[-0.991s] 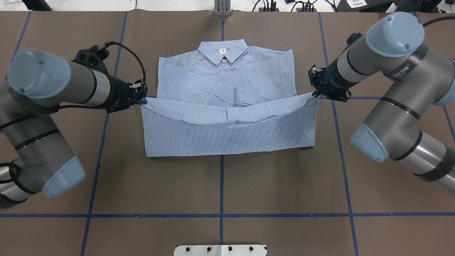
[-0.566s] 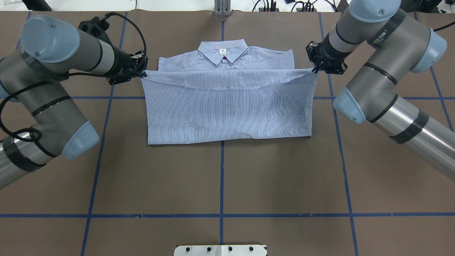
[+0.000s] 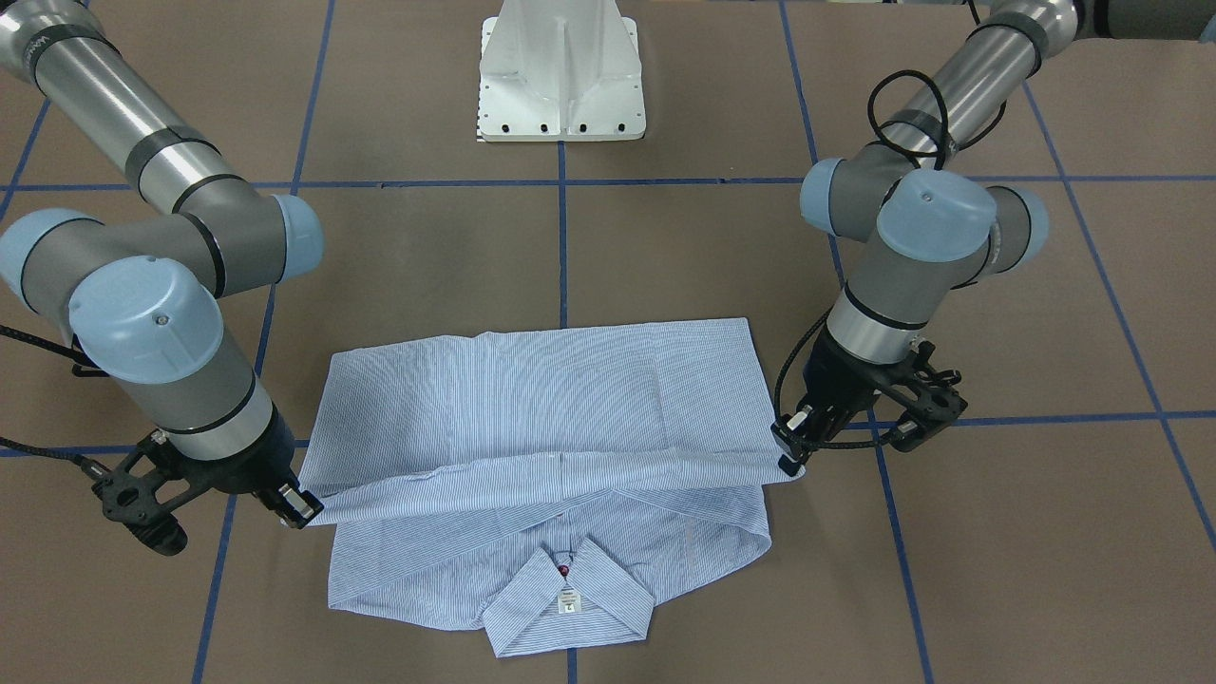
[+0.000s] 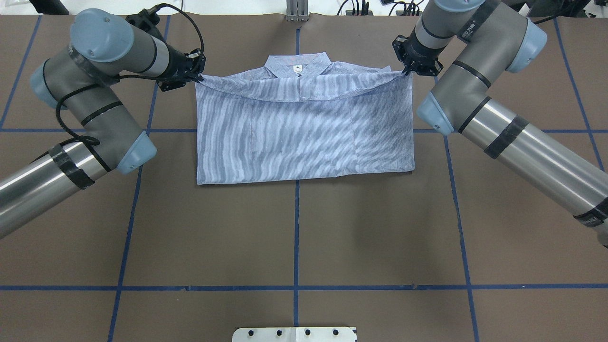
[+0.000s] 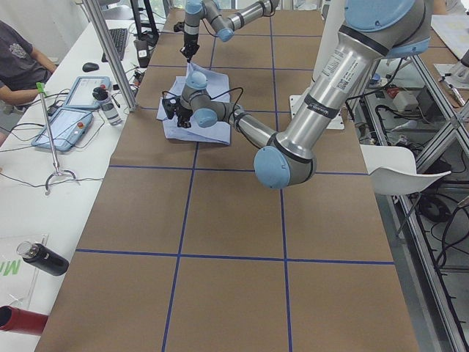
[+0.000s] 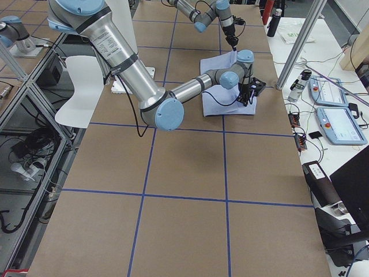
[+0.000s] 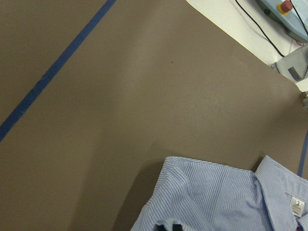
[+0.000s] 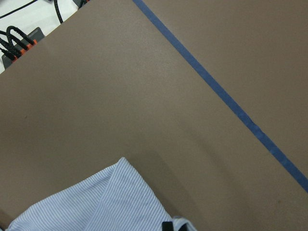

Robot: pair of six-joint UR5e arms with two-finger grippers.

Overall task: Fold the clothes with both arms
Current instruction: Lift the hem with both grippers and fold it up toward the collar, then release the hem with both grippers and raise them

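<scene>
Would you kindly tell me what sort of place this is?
Probably a robotics lab: two grey-silver jointed robot arms holding a light-blue striped shirt, a brown table gridded with blue tape, and grey teach pendants on a white bench.

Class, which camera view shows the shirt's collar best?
The exterior front-facing view: the collar lies whole and uncovered there. Overhead, the lifted hem covers its lower part; the left wrist view crops it; side views are too far; the right wrist view misses it.
</scene>
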